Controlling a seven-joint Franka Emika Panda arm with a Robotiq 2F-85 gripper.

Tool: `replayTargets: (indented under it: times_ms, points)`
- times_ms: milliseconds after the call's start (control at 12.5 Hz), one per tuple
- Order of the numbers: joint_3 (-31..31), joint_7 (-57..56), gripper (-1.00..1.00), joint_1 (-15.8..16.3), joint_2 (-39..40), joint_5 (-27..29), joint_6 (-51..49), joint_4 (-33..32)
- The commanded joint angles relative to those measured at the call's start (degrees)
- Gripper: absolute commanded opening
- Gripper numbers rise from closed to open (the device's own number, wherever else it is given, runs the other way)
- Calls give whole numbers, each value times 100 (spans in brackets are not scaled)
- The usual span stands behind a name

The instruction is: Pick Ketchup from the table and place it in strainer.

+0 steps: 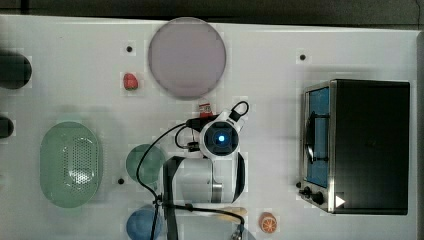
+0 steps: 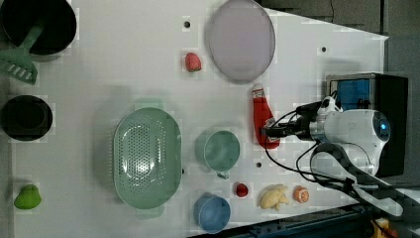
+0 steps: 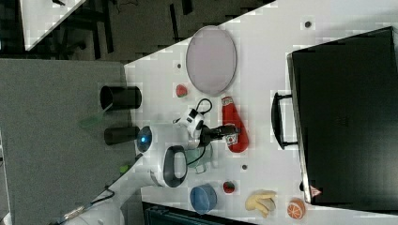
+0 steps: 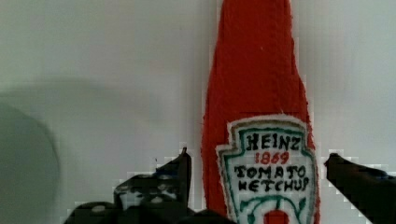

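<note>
The Ketchup (image 2: 261, 116) is a slim red bottle with a white label, lying flat on the white table just below the grey-lilac plate in the left view. My gripper (image 2: 270, 130) hangs low over its label end. In the wrist view the gripper (image 4: 258, 158) is open, with one black finger on each side of the Ketchup (image 4: 257, 84) and a small gap at each finger. The right view shows the Ketchup (image 3: 233, 123) under the gripper (image 3: 230, 133). The mint-green strainer (image 2: 119, 148) sits empty toward the left view's left, beyond a green cup.
A grey-lilac plate (image 1: 186, 56) and a strawberry (image 1: 130, 81) lie near the bottle's cap. A mint-green cup (image 2: 221, 150) stands between bottle and strainer. A blue bowl (image 2: 212, 213), banana (image 2: 274, 197) and orange (image 2: 300, 194) line the near edge. A black oven (image 1: 367, 145) stands behind the arm.
</note>
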Motion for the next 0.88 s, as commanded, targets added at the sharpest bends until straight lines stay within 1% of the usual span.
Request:
replayTargets:
  times_ms: [80,160,320,400,640,800,880]
  points:
    - [58,-176,100,-6,136,6,307,84]
    - [57,-172,92,-6,202,6,421,81]
    - [54,-175,43,-6,268,6,461,80]
    - [55,-174,21,-6,264,6,461,94]
    - [59,-175,20,-6,71,6,422,226]
    - [63,-172,20,-6,-355,6,147,298]
    - [81,-156,20,-4,-638,7,-165,373]
